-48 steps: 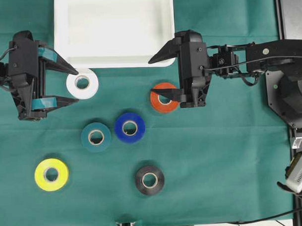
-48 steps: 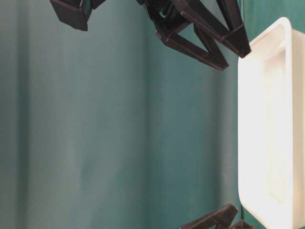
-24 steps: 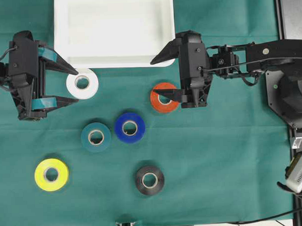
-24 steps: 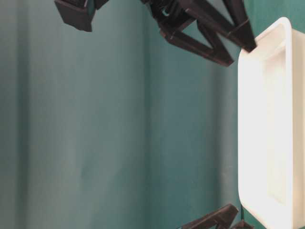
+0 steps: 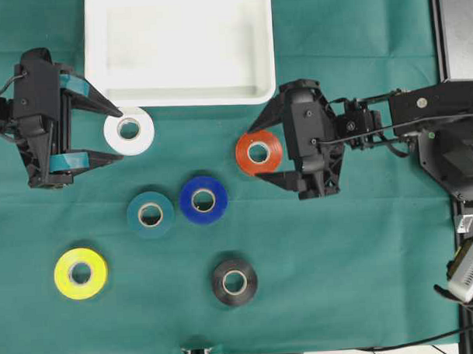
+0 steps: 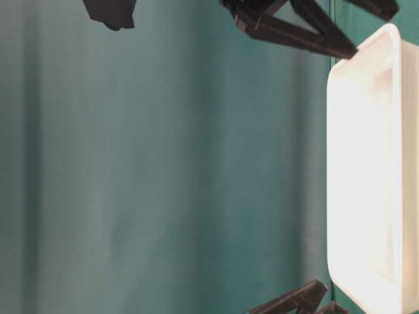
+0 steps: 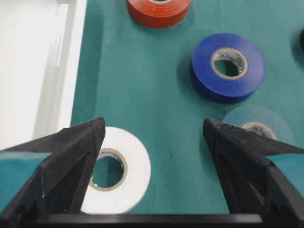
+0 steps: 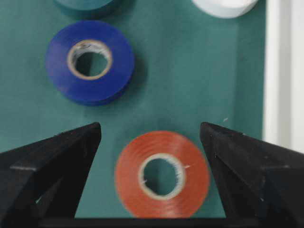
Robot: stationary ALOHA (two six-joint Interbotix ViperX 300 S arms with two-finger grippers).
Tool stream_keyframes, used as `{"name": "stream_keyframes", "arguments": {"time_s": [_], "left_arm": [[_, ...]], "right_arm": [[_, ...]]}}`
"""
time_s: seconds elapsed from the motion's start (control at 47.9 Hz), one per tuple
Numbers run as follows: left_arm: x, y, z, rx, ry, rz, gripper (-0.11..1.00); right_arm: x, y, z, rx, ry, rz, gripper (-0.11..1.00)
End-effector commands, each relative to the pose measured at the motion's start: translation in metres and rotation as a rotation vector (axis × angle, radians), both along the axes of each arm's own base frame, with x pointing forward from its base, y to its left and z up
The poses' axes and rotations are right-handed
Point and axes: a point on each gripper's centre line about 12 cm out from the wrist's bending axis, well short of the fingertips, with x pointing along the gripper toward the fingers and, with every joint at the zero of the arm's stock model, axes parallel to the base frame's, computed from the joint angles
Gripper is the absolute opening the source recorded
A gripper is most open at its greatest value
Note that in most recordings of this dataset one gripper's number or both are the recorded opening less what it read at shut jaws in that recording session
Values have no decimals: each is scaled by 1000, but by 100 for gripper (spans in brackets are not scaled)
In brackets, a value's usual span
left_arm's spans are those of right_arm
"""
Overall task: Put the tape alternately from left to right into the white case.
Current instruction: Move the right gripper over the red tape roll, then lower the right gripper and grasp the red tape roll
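Six rolls lie on the cloth, white case empty. Right gripper has swung to straddle the red-orange roll, jaws apart; left gripper waits, spread, beside the white roll.

No legible text or labels — tape cores' print too blurred.

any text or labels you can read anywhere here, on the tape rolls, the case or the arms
No text can be read in any view.
blue tape roll: faint dark print on the inside of its cardboard core, too small and blurred to read.
white tape roll: similar marks inside the core, unreadable.
red-orange tape roll: blurred, no print visible.
white case: plain, no label.
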Motion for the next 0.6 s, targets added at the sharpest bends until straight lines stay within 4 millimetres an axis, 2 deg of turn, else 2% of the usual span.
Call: {"name": "stream_keyframes", "arguments": {"time_s": [0.0, 0.313, 0.584], "left_arm": [[4, 1, 11, -2, -37, 4, 91], [4, 0, 11, -2, -37, 3, 91], [5, 0, 9, -2, -31, 3, 91]], "right_arm": [[-1, 7, 8, 13, -16, 11, 83], [-5, 10, 0, 16, 23, 15, 83], [-1, 9, -23, 6, 93, 11, 83]]}}
